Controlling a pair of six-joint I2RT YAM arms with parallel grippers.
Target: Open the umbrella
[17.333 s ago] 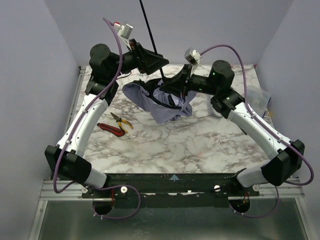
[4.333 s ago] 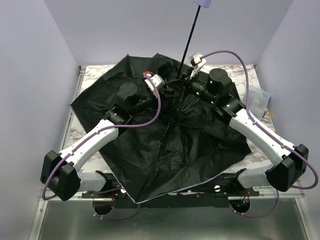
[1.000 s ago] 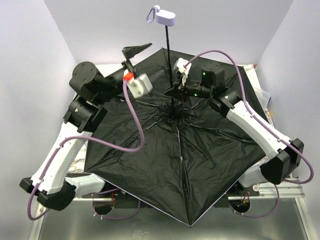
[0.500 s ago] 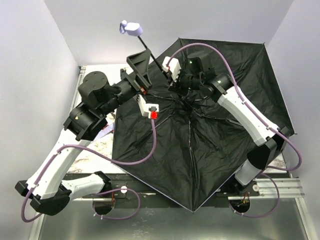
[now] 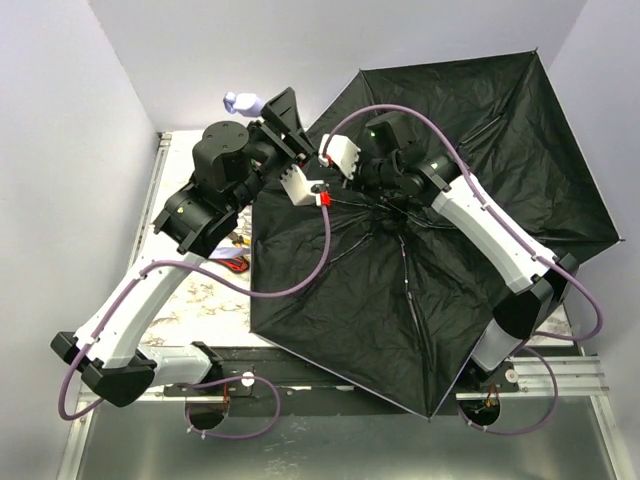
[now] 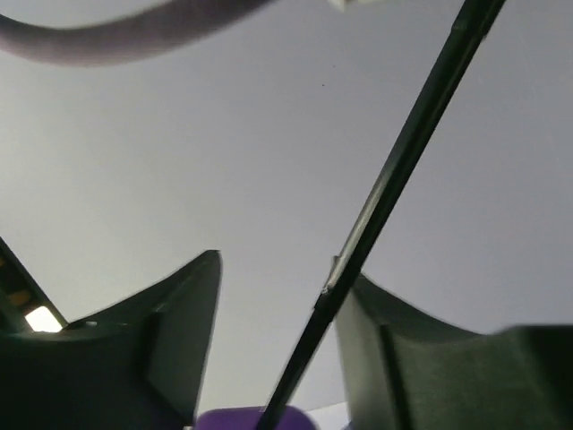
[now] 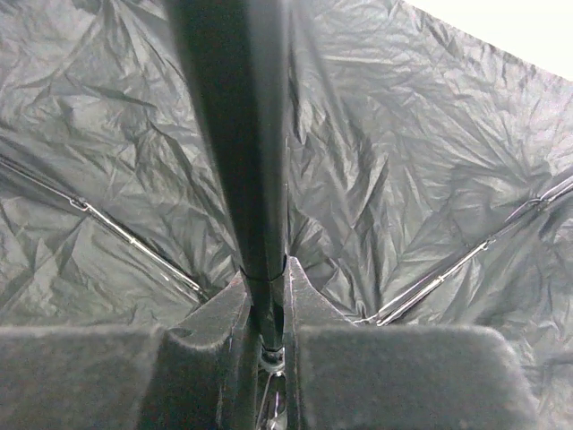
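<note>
Right end effector (image 7: 267,279) pinches the shaft (image 7: 235,134) of the open umbrella (image 5: 480,130); left end effector (image 6: 274,269), spread, straddles it near the eleven o'clock handle (image 5: 243,101).

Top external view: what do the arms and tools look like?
Left arm and right arm: white links, black joints, looping purple cables. Left tool and right tool are black, two-fingered; white camera boxes at the wrists, green light on the right arm.

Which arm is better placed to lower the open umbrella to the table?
Probably right: the right fingers are shut on the shaft near the canopy; the left fingers stand open around it.
</note>
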